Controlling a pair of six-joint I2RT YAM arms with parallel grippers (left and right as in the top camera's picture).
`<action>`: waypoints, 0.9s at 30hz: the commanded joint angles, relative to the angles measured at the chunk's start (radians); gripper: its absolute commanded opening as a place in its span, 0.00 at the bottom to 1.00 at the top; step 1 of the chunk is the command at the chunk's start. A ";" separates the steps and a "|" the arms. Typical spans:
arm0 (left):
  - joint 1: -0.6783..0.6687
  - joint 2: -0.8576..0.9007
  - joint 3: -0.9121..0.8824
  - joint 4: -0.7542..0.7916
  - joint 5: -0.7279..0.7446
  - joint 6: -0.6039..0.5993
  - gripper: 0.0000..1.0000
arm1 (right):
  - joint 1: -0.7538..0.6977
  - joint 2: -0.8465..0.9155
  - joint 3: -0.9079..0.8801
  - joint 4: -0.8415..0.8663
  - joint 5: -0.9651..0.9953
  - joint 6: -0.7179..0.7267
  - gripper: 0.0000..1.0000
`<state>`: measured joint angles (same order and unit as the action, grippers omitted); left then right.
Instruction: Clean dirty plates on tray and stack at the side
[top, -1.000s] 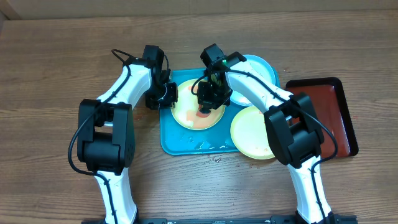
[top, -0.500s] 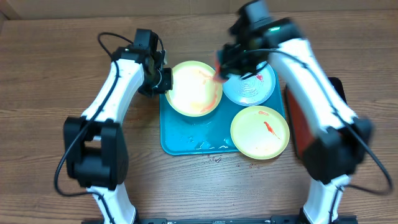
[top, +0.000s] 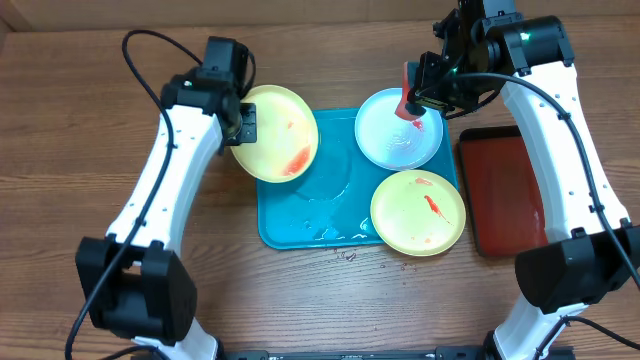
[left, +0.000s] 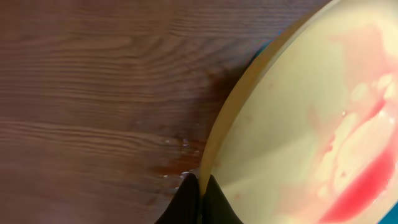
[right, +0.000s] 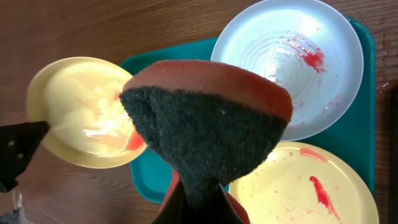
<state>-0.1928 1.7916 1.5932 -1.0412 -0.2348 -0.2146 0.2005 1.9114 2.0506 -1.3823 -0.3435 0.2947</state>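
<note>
Soft, even light falls from above; shadows on the counter (top: 70, 120) are faint. The overhead view is sharp; the left wrist view's close plate (left: 298, 106) looks blurred.

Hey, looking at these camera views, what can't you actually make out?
Left wrist: the bottom edge cuts off the left claw except its tips on the held yellow plate.
Right wrist: the sponge hides most of the right claw and the middle of the teal tray.
Overhead: the right arm covers part of the dark red tray.
</note>
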 joint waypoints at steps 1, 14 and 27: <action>-0.087 -0.058 0.023 -0.025 -0.267 -0.072 0.04 | -0.008 -0.004 0.013 -0.002 0.014 -0.014 0.04; -0.294 -0.058 0.005 -0.114 -0.702 -0.366 0.04 | -0.086 -0.004 0.013 -0.019 0.100 -0.012 0.04; -0.467 -0.058 0.005 -0.195 -1.060 -0.463 0.04 | -0.137 -0.004 0.013 -0.038 0.100 -0.015 0.04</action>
<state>-0.6498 1.7607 1.5932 -1.2312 -1.1507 -0.6231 0.0662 1.9114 2.0506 -1.4239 -0.2493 0.2874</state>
